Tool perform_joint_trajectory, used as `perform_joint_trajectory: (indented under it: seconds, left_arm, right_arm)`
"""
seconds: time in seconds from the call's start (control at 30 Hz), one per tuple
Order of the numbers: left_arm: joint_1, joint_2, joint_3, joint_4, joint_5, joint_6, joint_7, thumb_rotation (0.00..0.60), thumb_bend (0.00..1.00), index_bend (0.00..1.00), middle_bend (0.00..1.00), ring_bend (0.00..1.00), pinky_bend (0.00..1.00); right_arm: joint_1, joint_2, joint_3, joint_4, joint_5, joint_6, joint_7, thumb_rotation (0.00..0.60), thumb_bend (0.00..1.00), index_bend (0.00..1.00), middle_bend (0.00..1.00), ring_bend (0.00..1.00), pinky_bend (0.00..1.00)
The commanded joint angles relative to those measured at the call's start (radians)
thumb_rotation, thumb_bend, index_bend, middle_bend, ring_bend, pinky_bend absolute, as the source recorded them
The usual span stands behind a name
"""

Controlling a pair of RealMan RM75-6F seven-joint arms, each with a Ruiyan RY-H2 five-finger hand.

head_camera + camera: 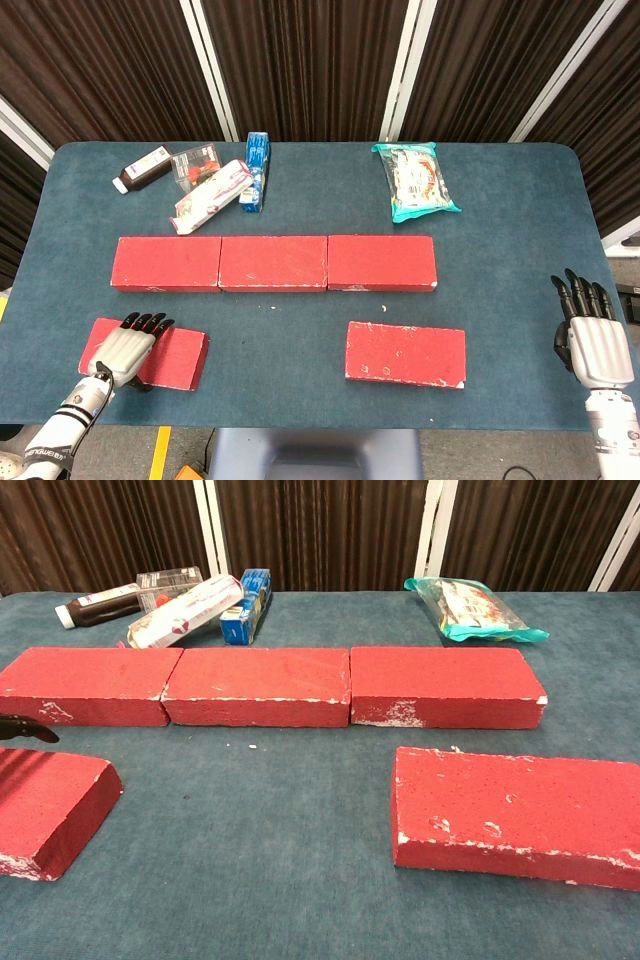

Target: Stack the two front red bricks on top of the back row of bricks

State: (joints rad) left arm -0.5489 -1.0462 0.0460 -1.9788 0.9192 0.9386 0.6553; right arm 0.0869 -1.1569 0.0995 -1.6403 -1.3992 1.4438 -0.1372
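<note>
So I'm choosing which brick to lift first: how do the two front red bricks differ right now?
The front left brick has the left hand lying over its left part; the front right brick is untouched, with the right hand off at the table's edge. The left one sits in front of the back row's left end, the right one toward its right end. Both are red, chipped and lying flat.
</note>
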Motion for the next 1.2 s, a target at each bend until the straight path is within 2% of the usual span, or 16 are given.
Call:
perform_joint_trajectory:
  seconds: [0.03, 1.17, 1.2]
  left_arm:
    - [-0.009, 0.0, 0.011, 0.011, -0.021, -0.003, -0.001, 0.6, 0.0, 0.0, 0.0, 0.0, 0.01]
    - [-0.071, -0.023, 0.051, 0.099, -0.126, 0.007, -0.009, 0.6, 0.0, 0.0, 0.0, 0.0, 0.02]
    - [-0.072, -0.023, 0.052, 0.099, -0.127, 0.009, -0.009, 0.6, 0.02, 0.0, 0.0, 0.0, 0.02]
  right_arm:
    - [0.001, -0.001, 0.0, -0.001, 0.001, 0.0, -0.003, 0.6, 0.92, 0.12, 0.0, 0.0, 0.0]
    - [0.004, -0.01, -0.005, -0.004, 0.001, -0.002, -0.02, 0.6, 0.92, 0.12, 0.0, 0.0, 0.0]
    - [0.004, -0.01, -0.006, -0.004, 0.001, -0.001, -0.021, 0.6, 0.92, 0.12, 0.0, 0.0, 0.0]
